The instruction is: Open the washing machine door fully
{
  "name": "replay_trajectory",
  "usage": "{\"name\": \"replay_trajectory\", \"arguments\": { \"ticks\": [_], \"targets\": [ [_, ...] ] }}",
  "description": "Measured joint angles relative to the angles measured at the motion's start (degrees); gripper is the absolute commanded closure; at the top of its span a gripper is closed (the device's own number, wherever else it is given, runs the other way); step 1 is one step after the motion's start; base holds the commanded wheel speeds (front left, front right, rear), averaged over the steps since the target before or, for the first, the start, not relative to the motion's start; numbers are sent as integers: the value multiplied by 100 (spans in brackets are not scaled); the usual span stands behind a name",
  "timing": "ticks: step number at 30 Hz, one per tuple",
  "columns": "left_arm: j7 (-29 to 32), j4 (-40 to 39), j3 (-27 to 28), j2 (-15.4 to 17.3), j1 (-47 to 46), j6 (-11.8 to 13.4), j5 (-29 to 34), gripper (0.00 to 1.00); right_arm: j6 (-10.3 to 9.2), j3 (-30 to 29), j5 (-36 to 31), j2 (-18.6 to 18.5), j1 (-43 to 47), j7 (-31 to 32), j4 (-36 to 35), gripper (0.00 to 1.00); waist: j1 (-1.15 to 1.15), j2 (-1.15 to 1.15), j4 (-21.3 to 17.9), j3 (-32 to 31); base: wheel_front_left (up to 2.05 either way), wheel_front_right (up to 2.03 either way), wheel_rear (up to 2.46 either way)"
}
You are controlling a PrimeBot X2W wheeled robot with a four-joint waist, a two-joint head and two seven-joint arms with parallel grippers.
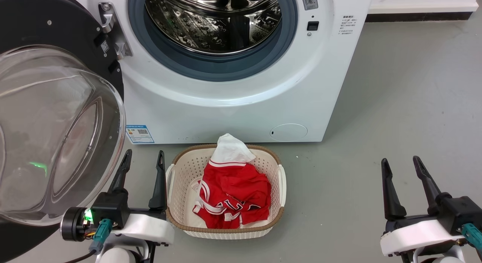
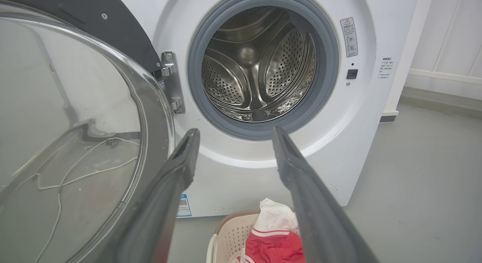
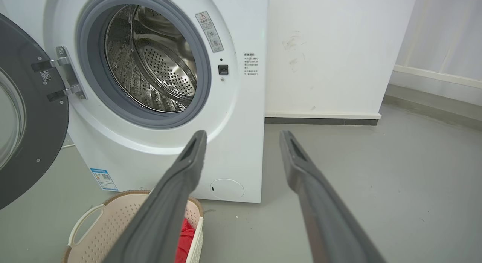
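Note:
The white washing machine (image 1: 226, 108) stands ahead with its steel drum (image 1: 214, 22) exposed inside a grey gasket. The washing machine door (image 1: 56, 135), black-rimmed with a clear domed glass centre, hangs swung out to the left on its hinge (image 1: 113, 29); the door (image 2: 75, 142) fills the left of the left wrist view, and its rim (image 3: 34, 120) shows at the right wrist view's left edge. My left gripper (image 1: 144, 154) is open just right of the glass dome, holding nothing. My right gripper (image 1: 400, 161) is open over bare floor at the lower right, far from the door.
A beige laundry basket (image 1: 180, 168) with red and white clothes (image 1: 233, 187) sits on the grey floor right before the machine, between my arms. A white wall with a skirting board (image 3: 320, 120) stands right of the machine. Open floor lies to the right.

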Motion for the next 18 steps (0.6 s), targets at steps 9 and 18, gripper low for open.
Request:
{"name": "replay_trajectory", "arguments": {
  "ticks": [9,18],
  "targets": [
    [1,-30,13,-24,-1,10,7,0,0,15,0,0,-2,-14,7,0,0,0,-2,15,0,0,0],
    [0,-86,21,-46,14,11,-11,0,0,18,18,0,-3,-38,19,0,0,0,-13,37,0,0,0]
  ]
}}
